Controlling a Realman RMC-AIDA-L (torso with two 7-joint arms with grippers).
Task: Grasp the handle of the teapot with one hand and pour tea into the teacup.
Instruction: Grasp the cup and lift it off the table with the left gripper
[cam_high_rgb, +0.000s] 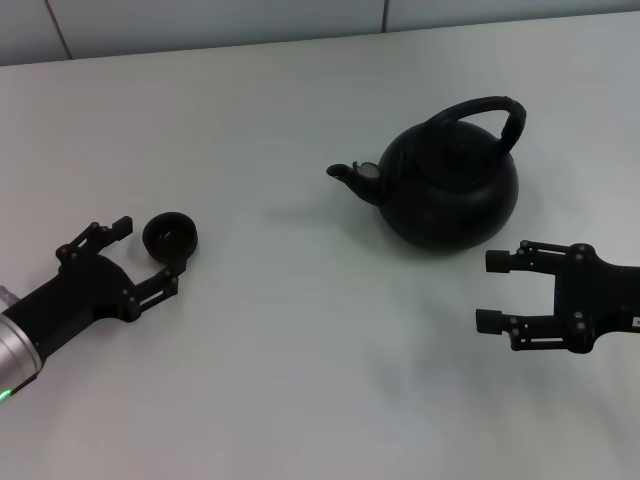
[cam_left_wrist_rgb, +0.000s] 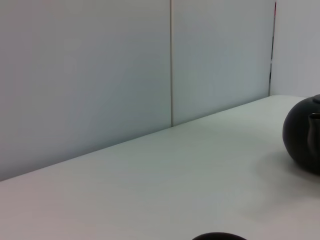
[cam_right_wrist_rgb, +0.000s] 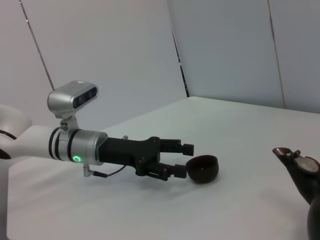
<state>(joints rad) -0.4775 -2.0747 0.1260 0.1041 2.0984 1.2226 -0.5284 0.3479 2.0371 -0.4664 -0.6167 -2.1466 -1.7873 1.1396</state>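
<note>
The black teapot (cam_high_rgb: 450, 190) stands right of the table's centre, spout to the left. Its arched handle (cam_high_rgb: 492, 108) rises over it. The teapot's edge shows in the left wrist view (cam_left_wrist_rgb: 302, 140), and its spout and lid show in the right wrist view (cam_right_wrist_rgb: 296, 165). The tiny black teacup (cam_high_rgb: 170, 235) sits at the left. My left gripper (cam_high_rgb: 147, 255) is open, its fingertips just short of the cup. The right wrist view shows this gripper (cam_right_wrist_rgb: 184, 160) and the cup (cam_right_wrist_rgb: 202, 168) just past its tips. My right gripper (cam_high_rgb: 492, 292) is open and empty, nearer than the teapot.
The white table (cam_high_rgb: 300, 380) ends at a pale panelled wall (cam_left_wrist_rgb: 100, 75) at the back. The cup's rim (cam_left_wrist_rgb: 219, 236) peeks in at the edge of the left wrist view.
</note>
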